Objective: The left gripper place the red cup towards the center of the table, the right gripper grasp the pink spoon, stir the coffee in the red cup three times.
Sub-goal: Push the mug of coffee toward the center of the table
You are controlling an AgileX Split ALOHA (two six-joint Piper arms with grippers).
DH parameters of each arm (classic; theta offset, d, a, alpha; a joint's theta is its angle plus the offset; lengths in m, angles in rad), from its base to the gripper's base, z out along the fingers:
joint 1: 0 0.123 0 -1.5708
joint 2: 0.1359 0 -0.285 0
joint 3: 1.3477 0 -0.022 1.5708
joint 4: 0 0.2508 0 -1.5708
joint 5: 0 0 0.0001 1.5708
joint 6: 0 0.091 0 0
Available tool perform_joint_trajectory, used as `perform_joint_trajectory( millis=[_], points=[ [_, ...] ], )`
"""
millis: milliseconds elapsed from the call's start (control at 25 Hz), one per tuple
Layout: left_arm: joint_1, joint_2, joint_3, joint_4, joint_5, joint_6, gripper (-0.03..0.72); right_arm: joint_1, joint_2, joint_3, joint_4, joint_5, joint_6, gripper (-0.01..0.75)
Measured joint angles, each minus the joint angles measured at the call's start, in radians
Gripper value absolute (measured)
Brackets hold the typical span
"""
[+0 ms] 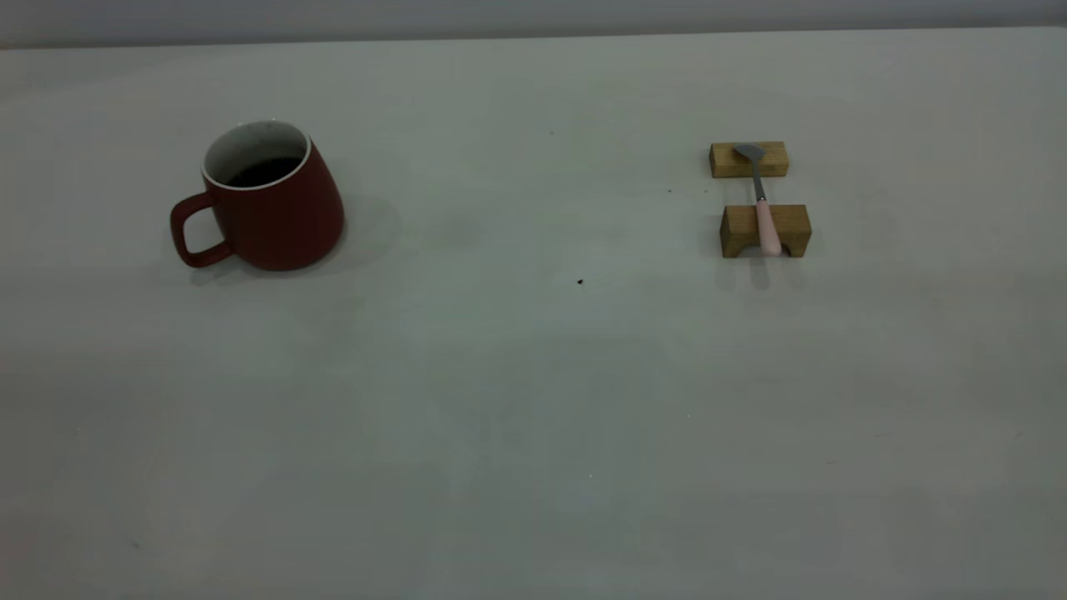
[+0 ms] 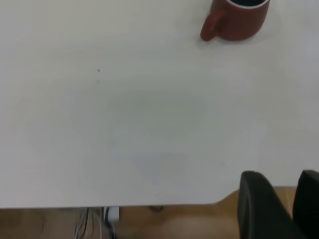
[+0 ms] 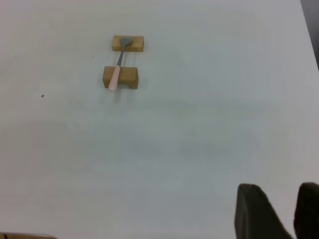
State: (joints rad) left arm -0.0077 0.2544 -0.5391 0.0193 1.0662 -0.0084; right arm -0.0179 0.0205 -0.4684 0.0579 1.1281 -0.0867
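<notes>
While the red cup [image 1: 265, 200] stands untouched toward the table's [image 1: 533, 400] left edge, the left gripper [image 2: 281, 201], open and empty near the table's edge, must first reach and grasp it, the equally open, empty right gripper [image 3: 279, 209] well short of the pink spoon [image 1: 764, 218].

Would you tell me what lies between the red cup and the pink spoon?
Only bare table with tiny dark specks, as the exterior view shows; the red cup stands left, the pink spoon right on two wooden blocks.

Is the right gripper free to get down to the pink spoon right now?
Probably yes. The pink spoon lies across two wooden blocks, its handle raised off the table, and nothing stands between it and the right gripper, which is open.
</notes>
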Motion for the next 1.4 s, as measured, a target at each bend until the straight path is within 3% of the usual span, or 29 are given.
perform_joint_trajectory(
  millis=[200, 480, 600, 800, 1160, 1400],
  points=[
    [0.0, 0.386, -0.088, -0.019, -0.15, 0.052, 0.304, 0.0, 0.0, 0.0, 0.0, 0.0, 0.0, 0.237],
    [0.0, 0.936, -0.25, -0.035, -0.369, 0.28, 0.608, 0.0, 0.0, 0.0, 0.0, 0.0, 0.0, 0.237],
    [-0.001, 1.129, -0.335, -0.037, -0.416, 0.344, 0.676, 0.0, 0.0, 0.0, 0.0, 0.0, 0.0, 0.237],
    [-0.003, 1.372, -0.466, -0.038, -0.485, 0.471, 0.672, 0.0, 0.0, 0.0, 0.0, 0.0, 0.0, 0.237],
    [-0.013, 1.676, -0.688, -0.034, -0.448, 0.904, 0.654, 0.0, 0.0, 0.0, 0.0, 0.0, 0.0, 0.237],
    [-0.013, 1.81, -0.746, -0.097, -0.469, 0.957, 0.637, 0.0, 0.0, 0.0, 0.0, 0.0, 0.0, 0.237]
  ],
)
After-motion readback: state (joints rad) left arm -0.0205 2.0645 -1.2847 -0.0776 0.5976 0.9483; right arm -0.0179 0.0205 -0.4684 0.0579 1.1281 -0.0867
